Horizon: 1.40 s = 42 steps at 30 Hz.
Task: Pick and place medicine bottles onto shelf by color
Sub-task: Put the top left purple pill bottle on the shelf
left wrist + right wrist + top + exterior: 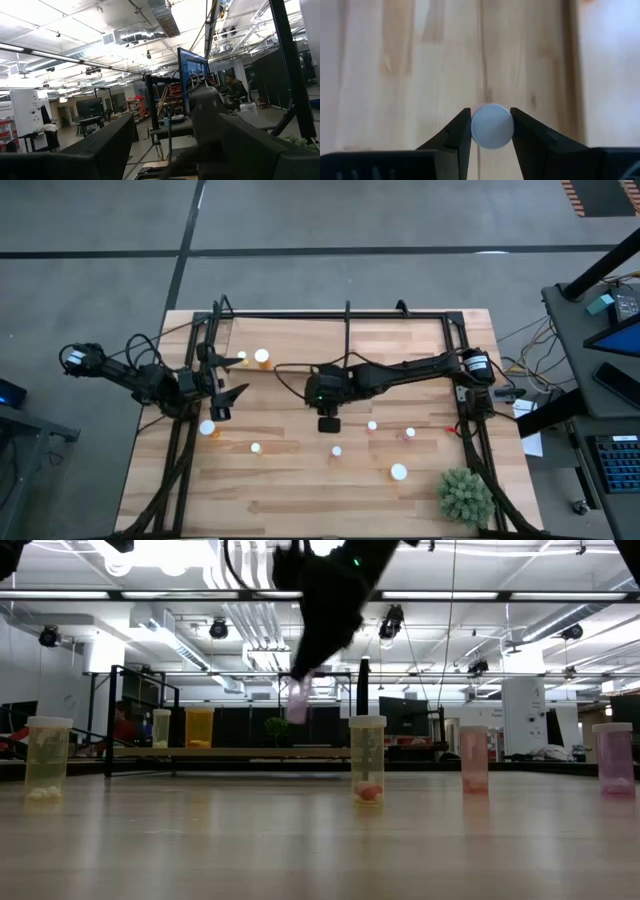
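Observation:
My right gripper [328, 423] is over the table's middle, pointing down, shut on a small pinkish bottle [298, 700] with a white cap [492, 125], well above the tabletop. My left gripper [226, 392] is open and empty at the table's left, its fingers [100, 150] level and facing the room. Several bottles stand on their bases on the table: white-capped ones [207, 428] [337, 451] [399, 472], a yellow one [368, 760], and pink ones [474, 758]. Two orange-yellow bottles [262, 357] stand on the shelf [250, 752] at the far left. My right gripper pinches the pinkish bottle between its two fingers [455, 135], one on each side of the round top just under the white cap [485, 107]. The fingers come from above, pointing down. The bottle hangs upright below them, lifted clear of the table.
A green spiky plant [465, 495] stands at the table's near right corner. A black frame with a thin upright post [347, 330] runs along the far edge. Bare wood lies between the standing bottles near the front edge.

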Tool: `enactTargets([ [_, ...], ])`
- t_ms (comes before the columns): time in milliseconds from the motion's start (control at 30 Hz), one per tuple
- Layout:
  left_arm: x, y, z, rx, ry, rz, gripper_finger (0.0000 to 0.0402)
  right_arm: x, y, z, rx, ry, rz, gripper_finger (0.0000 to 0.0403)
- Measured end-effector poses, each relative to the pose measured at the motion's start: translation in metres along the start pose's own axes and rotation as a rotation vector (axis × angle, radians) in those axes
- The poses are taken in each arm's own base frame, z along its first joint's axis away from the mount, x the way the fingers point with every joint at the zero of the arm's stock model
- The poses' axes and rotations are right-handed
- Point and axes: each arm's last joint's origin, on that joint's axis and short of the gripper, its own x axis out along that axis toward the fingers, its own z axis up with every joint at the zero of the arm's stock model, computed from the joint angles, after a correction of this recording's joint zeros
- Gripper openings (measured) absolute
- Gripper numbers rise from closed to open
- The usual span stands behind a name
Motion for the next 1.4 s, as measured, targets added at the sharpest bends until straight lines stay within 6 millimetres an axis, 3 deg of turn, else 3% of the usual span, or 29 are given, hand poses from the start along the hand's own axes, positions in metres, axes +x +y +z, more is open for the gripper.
enactTargets([
  [233, 0.000, 0.000, 0.000, 0.000, 0.000, -0.001, 0.0267, 0.003, -0.016, 0.031, -0.082, -0.036, -0.021, 0.0106],
  [567, 0.000, 0.000, 0.000, 0.000, 0.000, -0.001, 0.0267, 0.013, -0.081, 0.060, -0.055, -0.029, -0.097, 0.0107],
  [733, 0.000, 0.000, 0.000, 0.000, 0.000, 0.000, 0.0267, 0.025, -0.112, 0.055, -0.019, 0.019, -0.116, 0.0107],
  [933, 0.000, 0.000, 0.000, 0.000, 0.000, -0.001, 0.0267, 0.041, -0.134, 0.045, 0.021, 0.055, -0.061, 0.0107],
  [1400, 0.000, 0.000, 0.000, 0.000, 0.000, -0.001, 0.0267, 0.050, -0.146, 0.039, 0.047, 0.065, -0.045, 0.0107],
])
